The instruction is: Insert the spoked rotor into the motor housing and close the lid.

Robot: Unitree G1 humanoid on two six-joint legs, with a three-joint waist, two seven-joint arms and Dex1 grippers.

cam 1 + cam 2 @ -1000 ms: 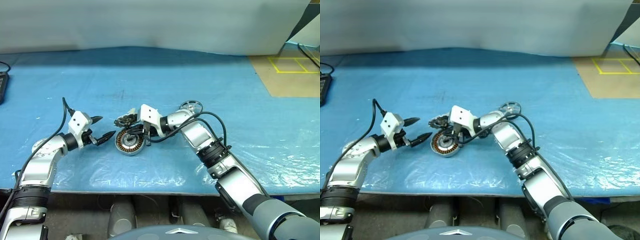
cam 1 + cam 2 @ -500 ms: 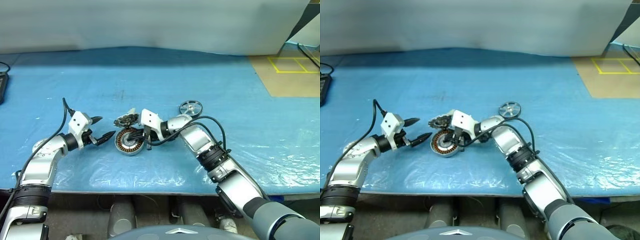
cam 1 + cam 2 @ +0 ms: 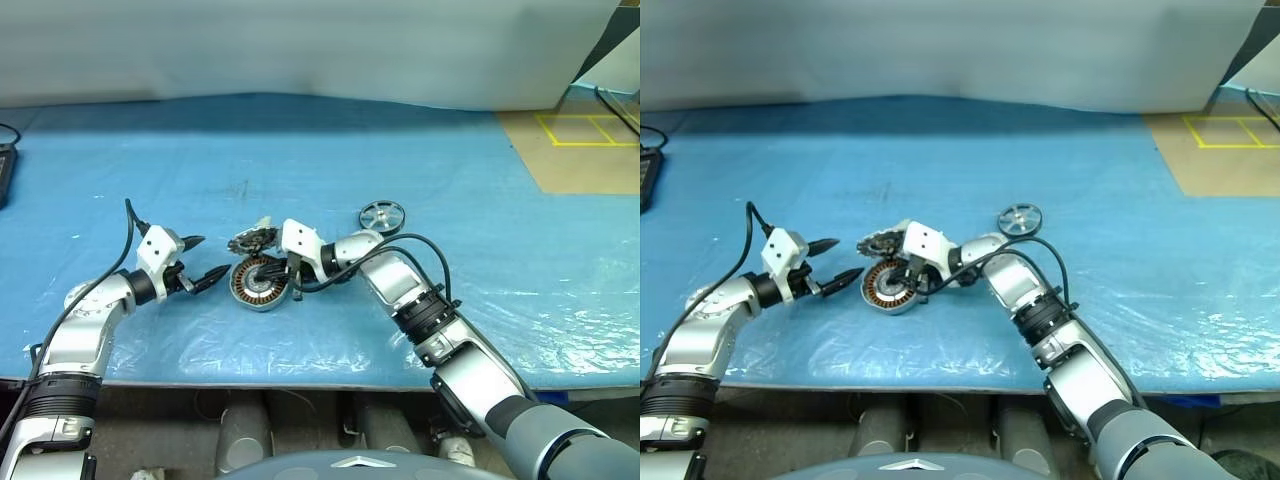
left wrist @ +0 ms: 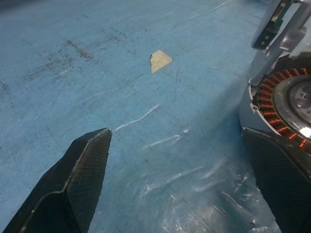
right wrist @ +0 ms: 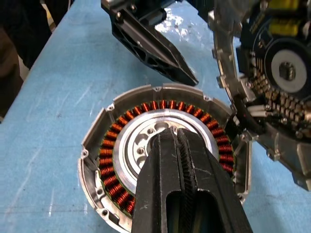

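Note:
The motor housing (image 3: 256,284) lies open on the blue sheet, its copper windings (image 5: 109,162) ringing a silver hub. My right gripper (image 5: 176,134) is shut, its tips over that hub; I cannot tell whether they touch it. The lid (image 3: 250,240) leans tilted just behind the housing, toothed face (image 5: 284,73) showing. The spoked rotor (image 3: 382,215) lies flat behind my right forearm. My left gripper (image 3: 212,256) hovers open just left of the housing (image 4: 286,97), nothing between its fingers (image 4: 73,184).
A blue plastic sheet (image 3: 420,160) covers the table up to a grey wall. A black device (image 3: 4,172) sits at the far left edge. A brown patch of the table top with yellow tape (image 3: 585,140) lies back right. A small yellow scrap (image 4: 159,60) sticks to the sheet near the lid.
My right forearm and its cable have sunk a little, uncovering the spoked rotor behind them. The left arm, housing and lid have not moved.

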